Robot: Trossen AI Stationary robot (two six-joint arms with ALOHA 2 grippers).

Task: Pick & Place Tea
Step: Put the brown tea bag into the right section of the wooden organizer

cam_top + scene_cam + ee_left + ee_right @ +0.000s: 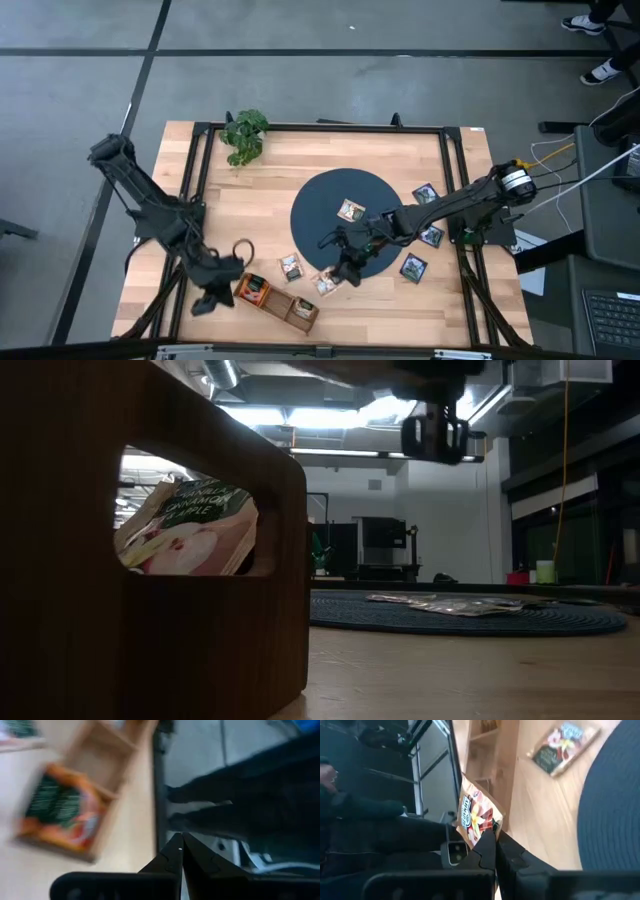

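Note:
Small square tea sachets lie flat around a dark round mat (345,225): one on the mat (350,210), one on the wood (291,266), three right of the mat (412,267). My right gripper (345,268) reaches across the mat's near edge and is shut on a pale sachet with orange-pink print (476,815). The long brown tray (275,300) near the table's near edge holds an orange sachet (252,290). My left gripper (212,297) hovers at the tray's left end, shut (180,847), touching nothing. My right gripper pinches the pale sachet by one edge (482,831) between its two fingers (506,847). The rest of the sachet sticks out beyond the fingertips toward the tray. Whether it is clear of the table, I cannot tell.
A green leafy plant (244,133) stands at the far left corner. A black frame rail (320,130) runs around the table edges. The tray's end wall with its cut-out handle (190,530) fills the low view's left. Bare wood lies left of the mat.

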